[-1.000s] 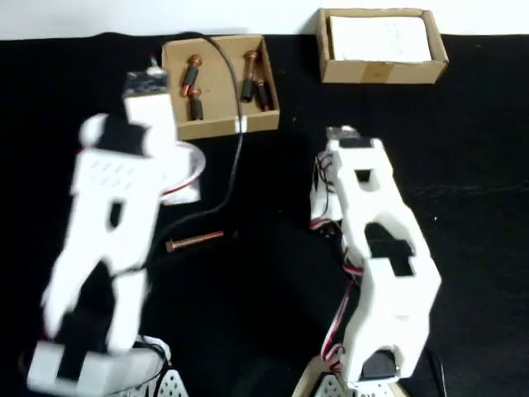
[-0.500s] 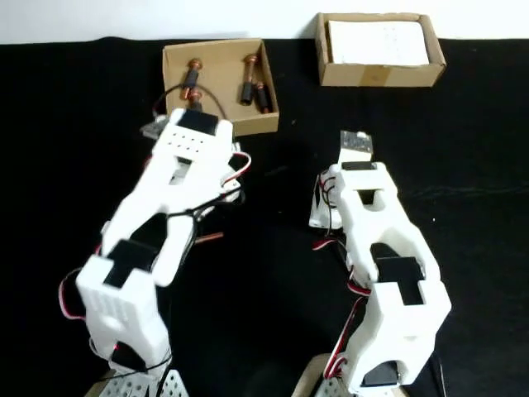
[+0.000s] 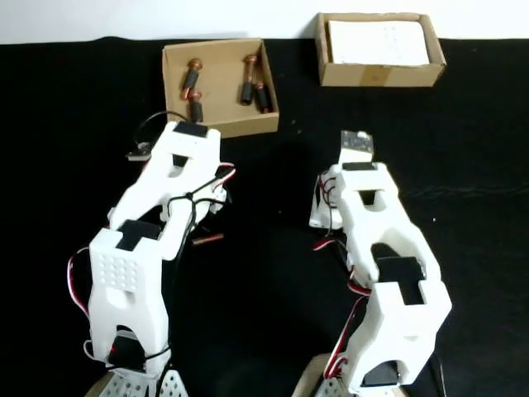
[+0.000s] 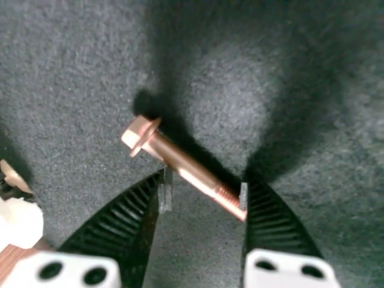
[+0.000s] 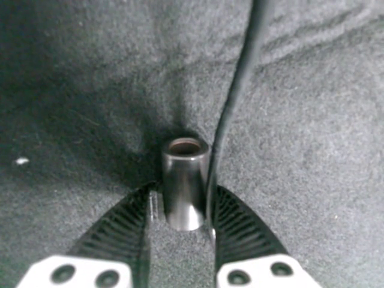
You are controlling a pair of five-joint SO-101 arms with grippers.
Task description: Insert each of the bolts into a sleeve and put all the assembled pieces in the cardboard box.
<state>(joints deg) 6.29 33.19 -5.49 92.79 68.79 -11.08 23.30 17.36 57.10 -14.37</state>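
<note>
astride bolt (image 4: 180, 168), l claw (image 4: 201, 195) now down

Black-clothed table (image 3: 463, 207) bearing a cardboard box (image 3: 248, 126), a second box (image 3: 380, 74) and a copper bolt (image 3: 208, 238).

A copper bolt (image 4: 180, 168) with a flanged hex head lies flat on the dark tabletop. A dark sleeve (image 5: 185, 180), open end showing, sits between the right claw's (image 5: 183, 204) fingers. Four assembled pieces (image 3: 248, 78) lie in the cardboard box (image 3: 221, 83).
</note>
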